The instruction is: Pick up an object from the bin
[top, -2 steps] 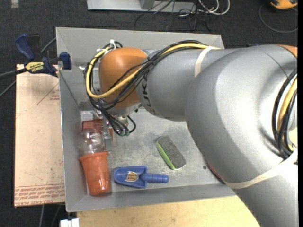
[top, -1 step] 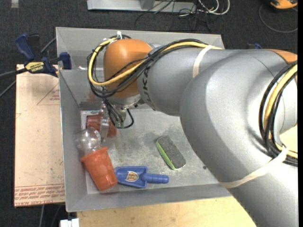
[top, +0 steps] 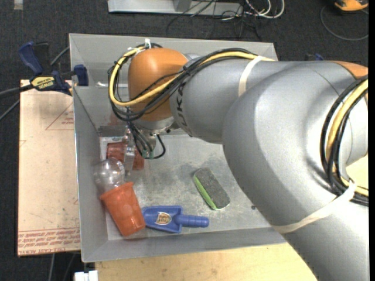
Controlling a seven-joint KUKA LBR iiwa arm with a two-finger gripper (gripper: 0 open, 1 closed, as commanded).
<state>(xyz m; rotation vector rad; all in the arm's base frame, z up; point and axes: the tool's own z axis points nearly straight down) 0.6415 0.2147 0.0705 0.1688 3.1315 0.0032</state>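
Note:
My gripper (top: 133, 145) is low in the bin's left part, under the arm's wrist. It is right at a reddish-brown block (top: 115, 151) lying by the left wall, partly hidden behind the gripper. Just below that lies a clear plastic bulb-shaped thing (top: 108, 173), touching an orange plastic cup (top: 123, 208) that lies on its side near the front left corner.
A blue plastic toy with a handle (top: 171, 219) lies along the front wall, beside the cup. A grey sponge with a green edge (top: 211, 188) sits on the bin floor mid-right. The thick grey arm covers the bin's right and back.

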